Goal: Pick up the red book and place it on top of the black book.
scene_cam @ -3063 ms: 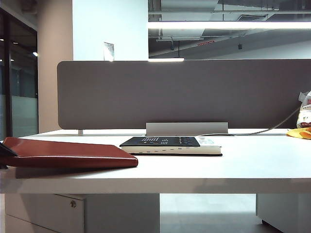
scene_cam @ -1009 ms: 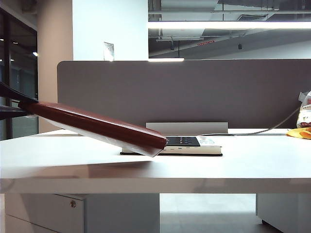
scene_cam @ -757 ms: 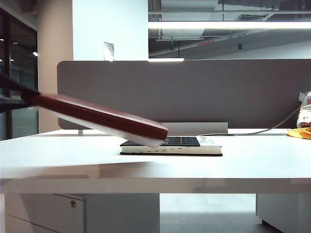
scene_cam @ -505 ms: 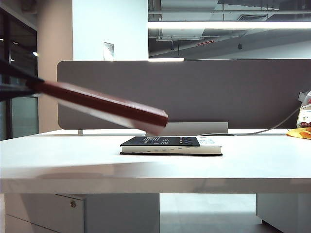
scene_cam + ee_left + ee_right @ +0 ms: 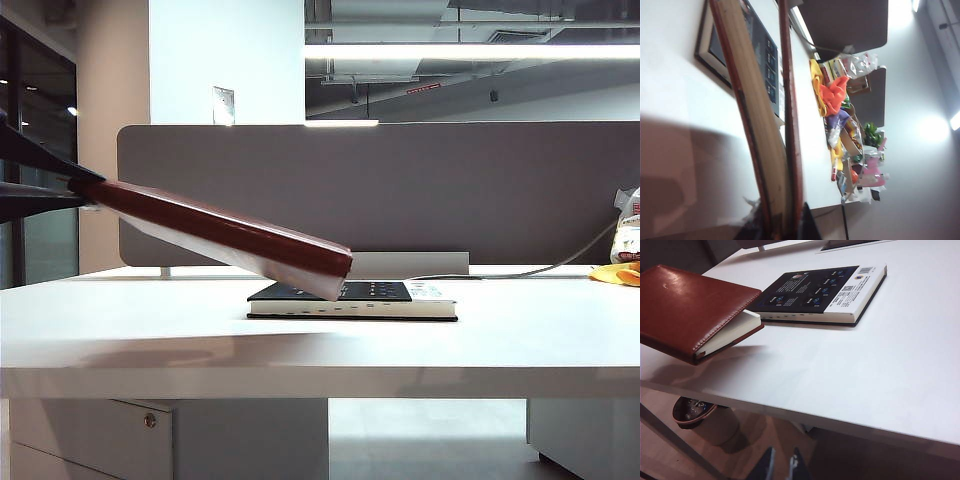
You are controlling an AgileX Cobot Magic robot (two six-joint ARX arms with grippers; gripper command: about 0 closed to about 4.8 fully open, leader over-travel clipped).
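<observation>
left end effector (image 5: 75, 187) clenched on red book (image 5: 215, 236), now lifted off counter (image 5: 480, 340) vs 3s ago, tilted, far edge over black book (image 5: 385, 298). right end effector (image 5: 781, 466) idle above counter height, fingers slightly apart, empty. next: lower onto black book.

black book (image 5: 820, 289) print, illegible

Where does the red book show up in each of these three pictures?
Exterior view: the red book hangs tilted above the table's left half, held at its far left end by the left hand.
Left wrist view: it runs edge-on up the picture.
Right wrist view: upper left, off the table.
Shared landmark: the black book.
</observation>
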